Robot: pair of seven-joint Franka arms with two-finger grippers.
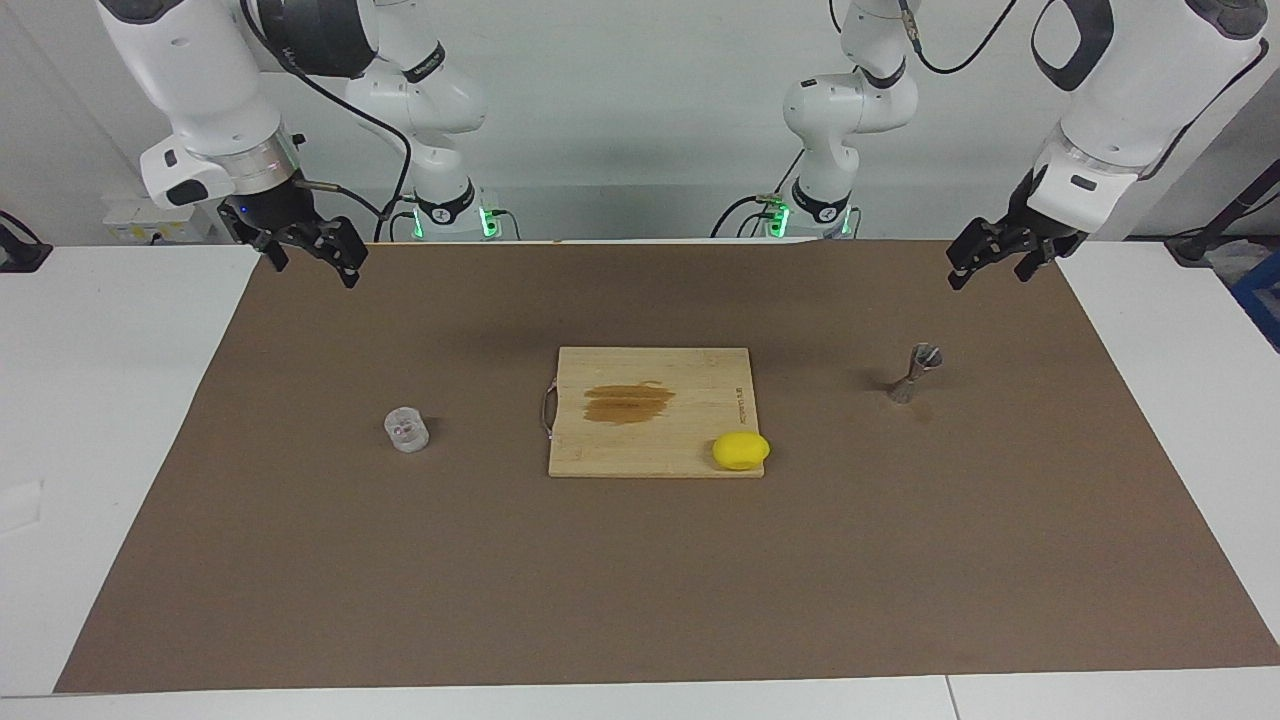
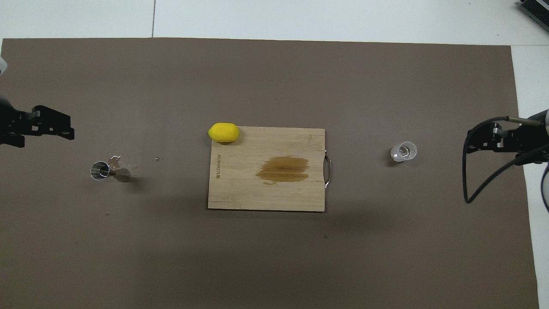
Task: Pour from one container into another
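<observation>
nothing is held yet. the cup (image 1: 406, 430) stands on the mat toward the right arm's end from the board (image 1: 650, 425); the jigger (image 1: 913, 374) stands upright toward the left arm's end. the right gripper (image 1: 305, 250) and left gripper (image 1: 1000, 258) hang raised, seemingly parted. the cup should be grasped low and level, then tipped slowly over the jigger's narrow mouth.

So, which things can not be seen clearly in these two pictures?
- Clear cup: too small in both views to tell whether it holds liquid.
- Jigger: its inside is too small to read in either view.
- Left gripper and right gripper: overhead view's edges cut off the arms.
- Lettering on the cutting board: too small to read.
</observation>
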